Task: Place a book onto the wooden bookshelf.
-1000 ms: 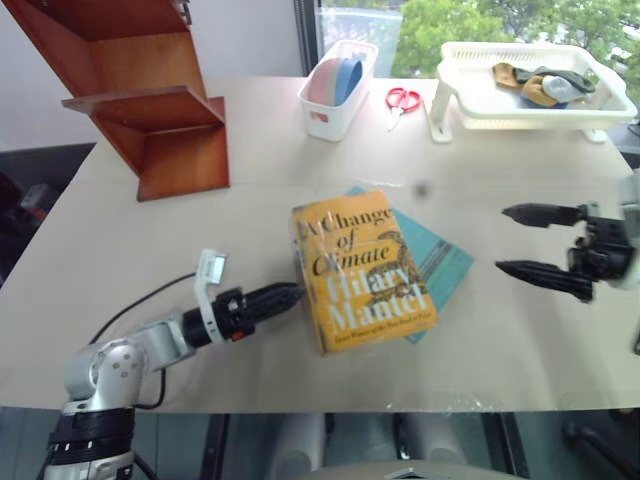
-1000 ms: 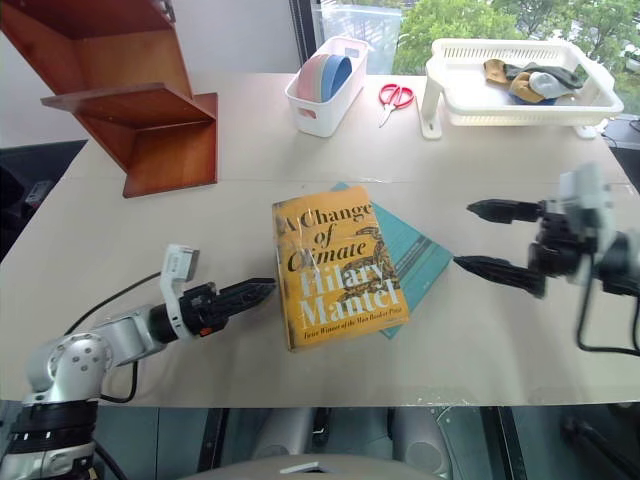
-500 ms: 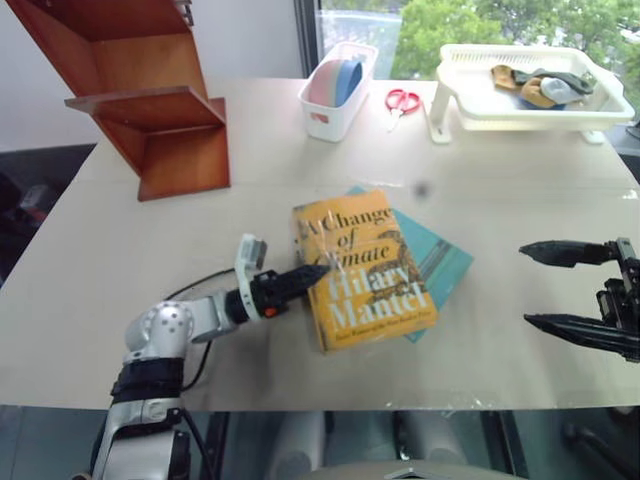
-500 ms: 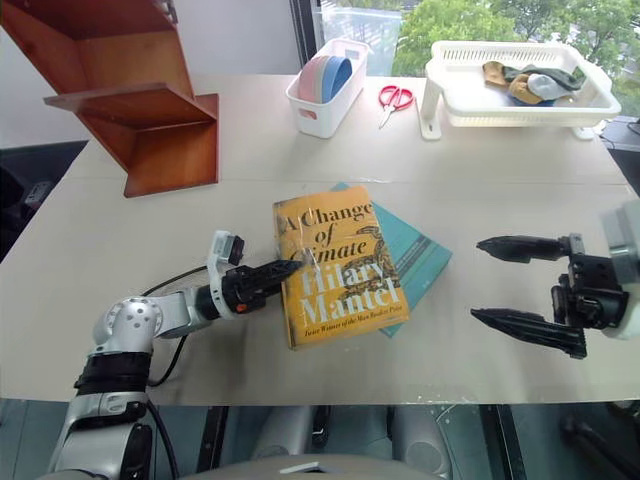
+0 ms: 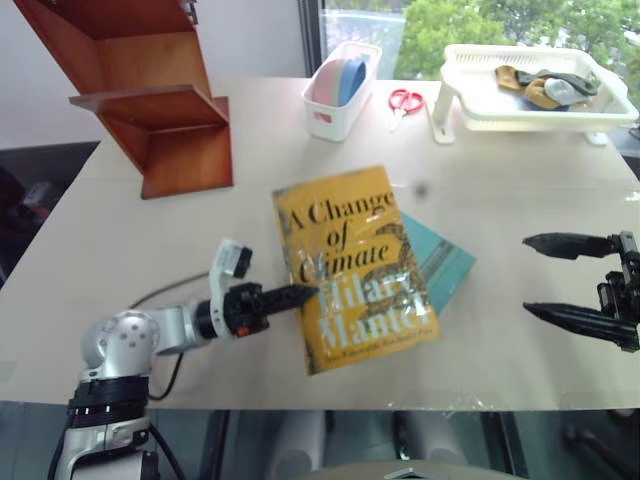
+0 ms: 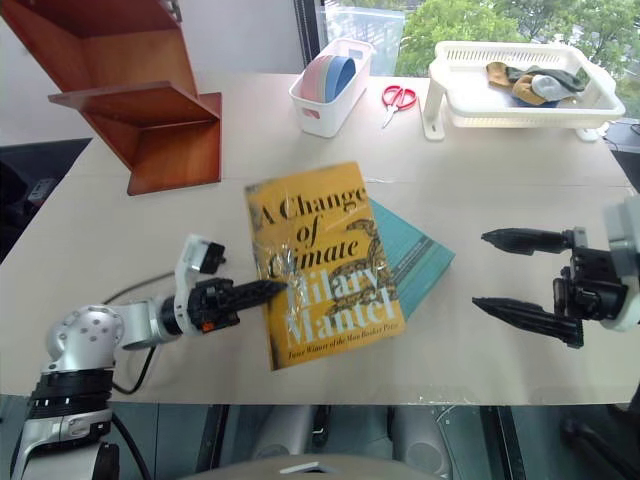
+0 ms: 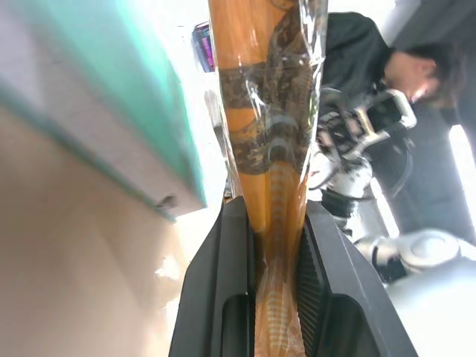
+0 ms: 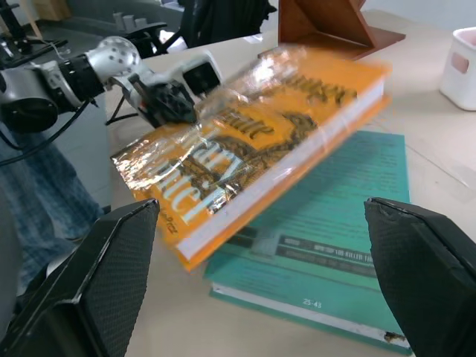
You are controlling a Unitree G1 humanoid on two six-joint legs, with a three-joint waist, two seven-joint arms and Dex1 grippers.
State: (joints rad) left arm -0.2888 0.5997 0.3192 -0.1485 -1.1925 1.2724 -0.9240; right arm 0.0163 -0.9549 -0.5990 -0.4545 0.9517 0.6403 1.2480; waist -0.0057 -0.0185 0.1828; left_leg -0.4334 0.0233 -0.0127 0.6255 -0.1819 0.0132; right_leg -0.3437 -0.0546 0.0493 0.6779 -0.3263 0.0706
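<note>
The left gripper (image 5: 300, 294) clamped the yellow book (image 5: 352, 265), tilted above the teal book (image 5: 444, 263); the right gripper (image 5: 558, 277) was spread, holding nothing.

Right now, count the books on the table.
2. The yellow-orange book is clamped at its edge in the left gripper and tilted up; the teal book lies flat beneath it.

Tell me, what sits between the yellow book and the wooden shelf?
Nothing: bare table separates the book from the wooden bookshelf, seen in both eye views.
</note>
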